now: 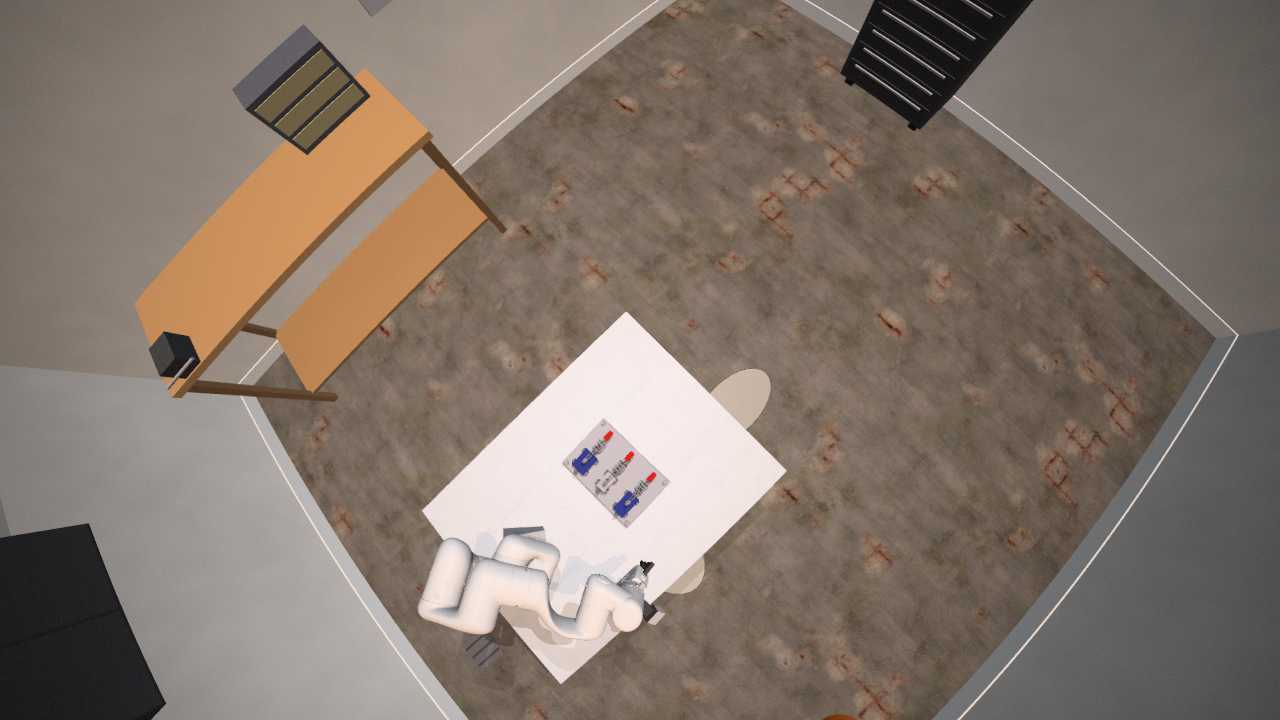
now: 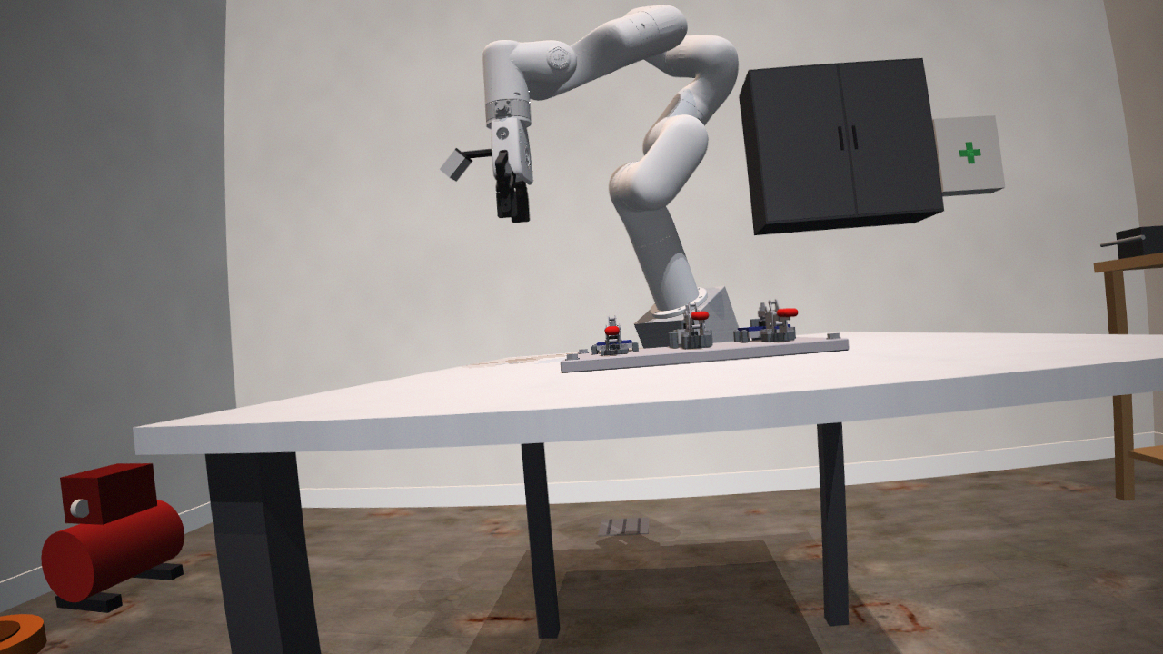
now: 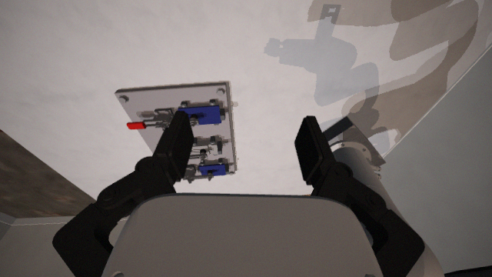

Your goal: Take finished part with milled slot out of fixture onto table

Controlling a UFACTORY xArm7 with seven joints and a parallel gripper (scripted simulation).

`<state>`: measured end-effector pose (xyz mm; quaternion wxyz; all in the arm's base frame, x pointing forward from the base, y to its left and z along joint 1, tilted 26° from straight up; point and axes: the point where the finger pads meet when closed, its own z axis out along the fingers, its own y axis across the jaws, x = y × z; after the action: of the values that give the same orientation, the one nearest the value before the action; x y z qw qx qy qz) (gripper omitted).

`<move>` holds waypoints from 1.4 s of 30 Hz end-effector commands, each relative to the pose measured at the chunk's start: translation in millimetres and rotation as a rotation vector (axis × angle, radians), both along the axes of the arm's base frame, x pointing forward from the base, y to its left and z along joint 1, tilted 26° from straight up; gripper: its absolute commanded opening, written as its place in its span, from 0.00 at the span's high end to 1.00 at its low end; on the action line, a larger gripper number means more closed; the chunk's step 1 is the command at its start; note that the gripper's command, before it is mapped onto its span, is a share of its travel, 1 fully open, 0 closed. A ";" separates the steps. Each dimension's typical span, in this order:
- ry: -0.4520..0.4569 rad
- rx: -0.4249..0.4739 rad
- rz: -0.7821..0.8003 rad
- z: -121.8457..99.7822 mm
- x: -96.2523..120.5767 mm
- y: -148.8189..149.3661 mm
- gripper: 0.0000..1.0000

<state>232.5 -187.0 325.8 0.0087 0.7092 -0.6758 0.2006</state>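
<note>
The fixture plate (image 1: 619, 441) (image 2: 703, 358) (image 3: 142, 101) lies on the white table. One blue blank (image 1: 625, 504) (image 3: 209, 115) sits in the end nest nearer the arm's gripper, another blue blank (image 1: 584, 462) (image 3: 215, 170) in the far end nest. A bare-metal part (image 1: 607, 485) is in the middle nest; its slot is too small to make out. Each nest has a red-handled clamp; the middle handle (image 1: 629, 456) (image 2: 699, 315) points outward like the others. Whether the clamps are locked, or the blanks flat on their pads, I cannot tell. My gripper (image 2: 512, 213) (image 3: 245, 127) is open and empty, high above the table, away from the fixture.
The arm's base (image 2: 690, 325) stands at the table's edge behind the fixture. Bolt heads stand at the plate's corners. The white table (image 1: 707, 447) (image 2: 455, 398) carries the fixture. A wooden bench (image 1: 295, 214) and a dark wall cabinet (image 2: 813, 146) are farther off.
</note>
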 end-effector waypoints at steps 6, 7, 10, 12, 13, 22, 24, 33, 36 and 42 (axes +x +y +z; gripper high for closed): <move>-0.058 0.010 0.023 -0.5 41.6 64.9 0.00; -0.063 0.012 0.026 -1.3 44.9 71.7 0.00; -0.077 0.019 0.034 -4.2 53.9 92.4 0.00; -0.086 0.024 0.039 -6.6 59.3 106.3 0.00; -0.090 0.027 0.041 -7.9 61.8 113.3 0.00; -0.092 0.028 0.042 -8.6 62.9 116.6 0.00; -0.092 0.028 0.042 -8.6 62.9 116.6 0.00; -0.092 0.028 0.042 -8.6 62.9 116.6 0.00; -0.092 0.028 0.042 -8.6 62.9 116.6 0.00; -0.092 0.028 0.042 -8.6 62.9 116.6 0.00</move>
<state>295.0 -70.6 315.7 -0.0358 0.7134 -0.6637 0.2221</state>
